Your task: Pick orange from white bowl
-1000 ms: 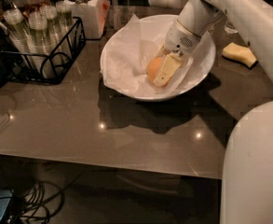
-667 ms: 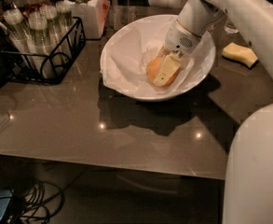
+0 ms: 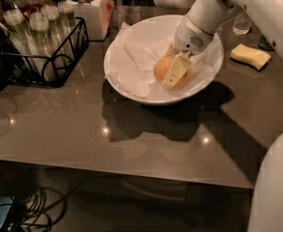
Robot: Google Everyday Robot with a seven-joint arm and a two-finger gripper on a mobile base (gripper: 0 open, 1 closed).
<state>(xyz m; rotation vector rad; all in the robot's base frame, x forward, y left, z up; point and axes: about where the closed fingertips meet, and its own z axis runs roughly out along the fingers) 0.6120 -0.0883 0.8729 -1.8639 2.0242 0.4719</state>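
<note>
The orange point(image 3: 160, 68) lies inside the white bowl point(image 3: 131, 42), right of centre, on crumpled white paper. My gripper point(image 3: 173, 76) reaches down into the bowl from the upper right. One pale finger point(image 3: 175, 70) lies across the front of the orange, and the other is hidden behind the fruit. The jaws stand on either side of the orange and are closed against it. The orange still rests low in the bowl.
A black wire rack point(image 3: 44, 47) of plastic bottles stands at the left. A white lidded jar point(image 3: 89, 6) stands behind the bowl. A pale yellow sponge block point(image 3: 249, 56) lies to the right. My white arm and body point(image 3: 276, 178) fill the right edge.
My arm has shifted slightly right and up, and my gripper has closed. My gripper stays around the orange in the bowl.
</note>
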